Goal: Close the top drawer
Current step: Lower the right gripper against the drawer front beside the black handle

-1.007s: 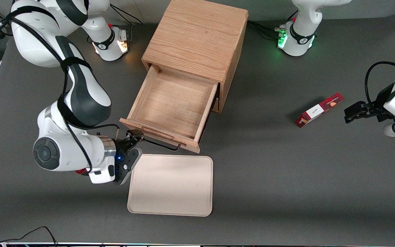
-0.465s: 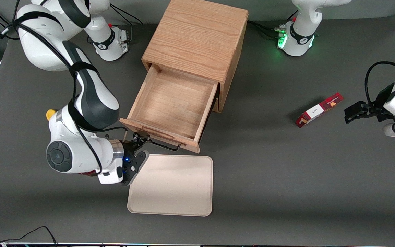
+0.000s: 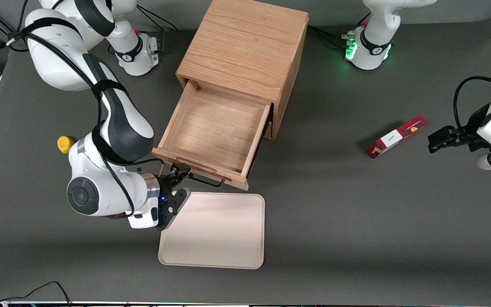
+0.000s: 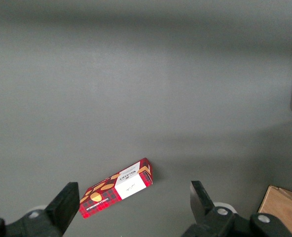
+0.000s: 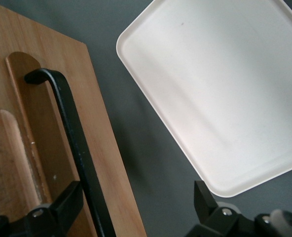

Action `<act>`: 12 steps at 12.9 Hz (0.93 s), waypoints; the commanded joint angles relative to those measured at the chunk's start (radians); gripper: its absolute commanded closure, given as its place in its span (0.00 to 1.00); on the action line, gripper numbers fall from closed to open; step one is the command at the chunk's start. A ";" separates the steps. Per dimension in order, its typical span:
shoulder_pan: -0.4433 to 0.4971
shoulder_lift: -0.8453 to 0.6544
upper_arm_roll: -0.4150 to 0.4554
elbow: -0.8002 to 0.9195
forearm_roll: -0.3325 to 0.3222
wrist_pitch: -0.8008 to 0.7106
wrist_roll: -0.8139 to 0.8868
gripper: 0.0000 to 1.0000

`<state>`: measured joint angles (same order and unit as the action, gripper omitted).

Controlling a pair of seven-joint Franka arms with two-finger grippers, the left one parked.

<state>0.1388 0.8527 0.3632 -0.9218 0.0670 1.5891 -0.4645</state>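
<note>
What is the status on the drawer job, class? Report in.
Gripper open, at the handle of the top drawer. Drawer pulled out, empty, not yet closed. Tray lies just in front; path into the cabinet clear.

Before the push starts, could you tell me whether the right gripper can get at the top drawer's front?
Probably yes: the gripper is open, already at the top drawer front by its black handle, nothing between; the beige tray lies lower.

A cream tray point(image 3: 215, 232), red snack box point(image 3: 396, 136) and yellow ball point(image 3: 64, 144) sit apart.
</note>
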 commanded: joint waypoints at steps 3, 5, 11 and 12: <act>0.007 0.020 0.005 0.021 0.016 -0.005 0.027 0.00; 0.007 0.019 0.005 0.011 0.016 -0.005 0.027 0.00; 0.022 0.000 0.052 -0.023 0.004 -0.006 0.026 0.00; 0.024 -0.004 0.054 -0.037 0.004 -0.006 0.026 0.00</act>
<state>0.1595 0.8663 0.4013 -0.9299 0.0679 1.5876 -0.4625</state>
